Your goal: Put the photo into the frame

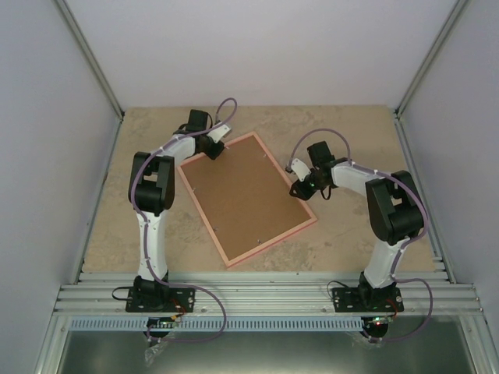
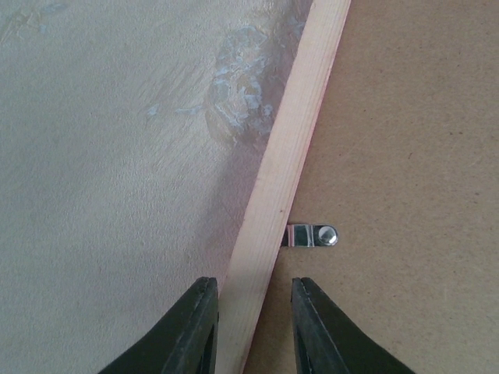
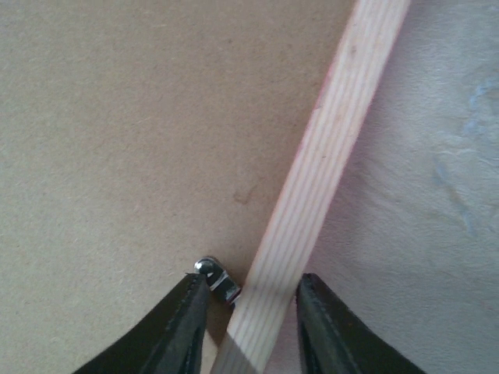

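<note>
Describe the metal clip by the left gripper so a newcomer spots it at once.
Find the frame lying back-up mid-table, a brown backing board inside it. On the board, beside the rail the left gripper straddles, sits a small metal clip, its end reaching the pale wood: the only shiny thing there.

R tool (image 3: pixel 251 312) astride frame (image 3: pixel 327 156) rail, jaws apart | clip (image 3: pixel 218 279) beside one finger | backing bd (image 3: pixel 132 117)

Frame (image 1: pixel 273 243) blocks desk (image 1: pixel 117 234) centre; left hand (image 1: pixel 214 148) sits at its 11 o'clock edge, right hand (image 1: pixel 300 189) at 3; bare desk at 1 and 6.
</note>
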`<state>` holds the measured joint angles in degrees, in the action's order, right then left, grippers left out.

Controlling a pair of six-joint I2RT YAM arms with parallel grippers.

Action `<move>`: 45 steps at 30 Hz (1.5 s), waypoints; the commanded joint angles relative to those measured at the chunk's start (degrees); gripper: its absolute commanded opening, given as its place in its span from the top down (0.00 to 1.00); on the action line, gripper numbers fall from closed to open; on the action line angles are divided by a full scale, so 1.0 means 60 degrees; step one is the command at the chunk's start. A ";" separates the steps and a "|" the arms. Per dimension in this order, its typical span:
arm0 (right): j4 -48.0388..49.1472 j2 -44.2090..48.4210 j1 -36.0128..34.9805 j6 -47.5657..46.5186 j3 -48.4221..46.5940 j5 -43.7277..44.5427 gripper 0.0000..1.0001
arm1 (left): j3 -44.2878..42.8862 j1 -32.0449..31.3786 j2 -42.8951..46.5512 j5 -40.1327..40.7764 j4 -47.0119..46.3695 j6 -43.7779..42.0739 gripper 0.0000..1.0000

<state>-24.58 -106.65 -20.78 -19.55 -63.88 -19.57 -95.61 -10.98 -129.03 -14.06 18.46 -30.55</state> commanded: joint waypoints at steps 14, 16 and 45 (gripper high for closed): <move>0.0798 -0.0554 -0.0030 0.0457 0.0515 0.0684 0.99 | -0.0476 -0.0175 -0.0336 -0.0514 0.0435 0.0077 0.69; 0.0800 -0.0521 0.0129 0.0672 0.0597 0.0618 0.99 | -0.0830 -0.0193 -0.0391 -0.0437 0.0676 0.0122 0.61; 0.1049 0.1934 0.2961 0.1121 0.1112 -0.2435 0.31 | 0.6424 -0.4908 0.7043 0.0631 0.0459 0.0603 0.27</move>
<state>-19.73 -98.50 -4.64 -11.18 -56.82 -31.66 -59.09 -34.68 -90.72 -12.45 20.88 -27.35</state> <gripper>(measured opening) 0.648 0.730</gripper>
